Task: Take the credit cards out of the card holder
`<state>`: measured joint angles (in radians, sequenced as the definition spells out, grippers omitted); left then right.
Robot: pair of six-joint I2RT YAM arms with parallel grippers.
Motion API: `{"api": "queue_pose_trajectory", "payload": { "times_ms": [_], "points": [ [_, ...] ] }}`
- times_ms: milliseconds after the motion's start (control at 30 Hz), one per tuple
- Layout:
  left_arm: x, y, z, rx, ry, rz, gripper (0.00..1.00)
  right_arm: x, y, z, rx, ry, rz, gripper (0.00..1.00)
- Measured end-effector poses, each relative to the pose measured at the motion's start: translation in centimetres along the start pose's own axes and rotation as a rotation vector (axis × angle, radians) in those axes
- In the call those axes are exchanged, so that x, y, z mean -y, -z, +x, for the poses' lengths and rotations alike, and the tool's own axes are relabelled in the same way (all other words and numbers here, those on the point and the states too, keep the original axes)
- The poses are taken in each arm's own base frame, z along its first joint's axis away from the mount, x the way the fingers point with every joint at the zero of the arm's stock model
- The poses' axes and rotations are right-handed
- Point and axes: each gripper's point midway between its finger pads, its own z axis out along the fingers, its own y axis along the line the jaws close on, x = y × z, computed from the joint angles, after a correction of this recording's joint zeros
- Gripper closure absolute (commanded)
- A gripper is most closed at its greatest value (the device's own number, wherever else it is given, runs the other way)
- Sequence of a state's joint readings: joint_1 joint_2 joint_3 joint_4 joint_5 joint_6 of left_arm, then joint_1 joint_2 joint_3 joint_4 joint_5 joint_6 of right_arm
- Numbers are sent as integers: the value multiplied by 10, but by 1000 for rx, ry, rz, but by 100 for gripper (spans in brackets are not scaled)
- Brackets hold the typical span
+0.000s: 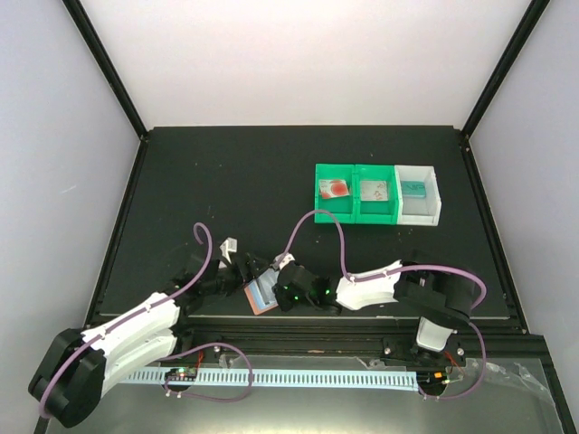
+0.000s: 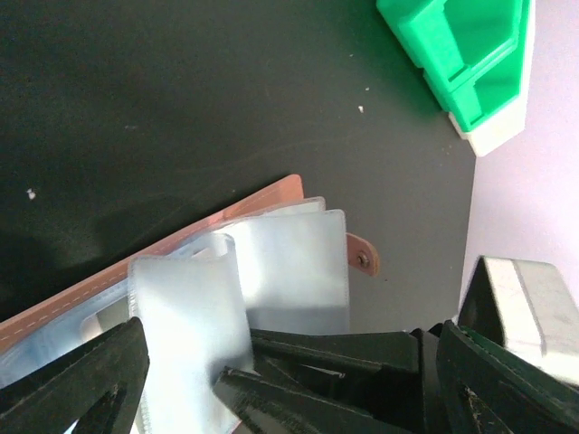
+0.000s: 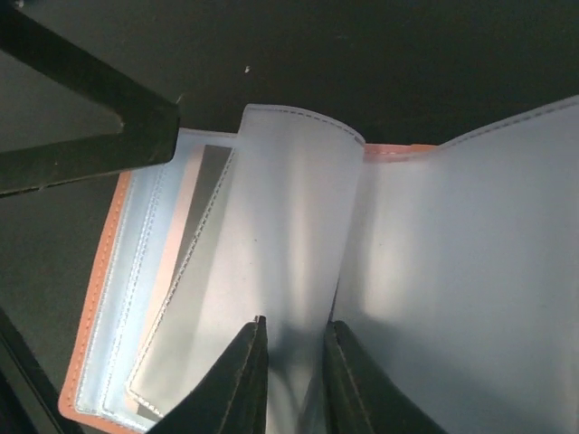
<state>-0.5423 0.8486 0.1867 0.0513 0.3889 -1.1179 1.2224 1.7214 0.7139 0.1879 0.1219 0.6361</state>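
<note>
The card holder (image 1: 261,295) lies open near the table's front edge, salmon-pink outside with pale blue-grey pocket leaves (image 3: 280,235). My right gripper (image 3: 297,362) has its fingers close together with one arched pocket leaf pinched between them. My left gripper (image 2: 289,398) is wide open just left of the holder (image 2: 271,271), its fingers (image 2: 72,380) straddling the leaves and the right gripper's dark fingers. A whitish credit card with red marks (image 1: 333,189) lies in the left green bin. A grey strip (image 3: 204,203) shows inside one pocket; I cannot tell whether it is a card.
Two joined green bins (image 1: 355,193) and a white bin (image 1: 420,193) stand in a row at the back right; the middle and white bins each hold something flat. The green bins' corner (image 2: 461,54) shows in the left wrist view. Purple cables loop over both arms.
</note>
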Motion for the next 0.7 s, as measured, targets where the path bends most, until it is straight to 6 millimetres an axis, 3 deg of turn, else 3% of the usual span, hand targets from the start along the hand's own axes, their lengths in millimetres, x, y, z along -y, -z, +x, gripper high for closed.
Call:
{"api": "queue_pose_trajectory", "payload": {
  "times_ms": [167, 700],
  "points": [
    [-8, -2, 2, -14, 0, -32, 10, 2, 0, -1, 5, -11, 9, 97],
    [-17, -13, 2, -35, -10, -58, 10, 2, 0, 1, 22, -128, -134, 96]
  ]
}}
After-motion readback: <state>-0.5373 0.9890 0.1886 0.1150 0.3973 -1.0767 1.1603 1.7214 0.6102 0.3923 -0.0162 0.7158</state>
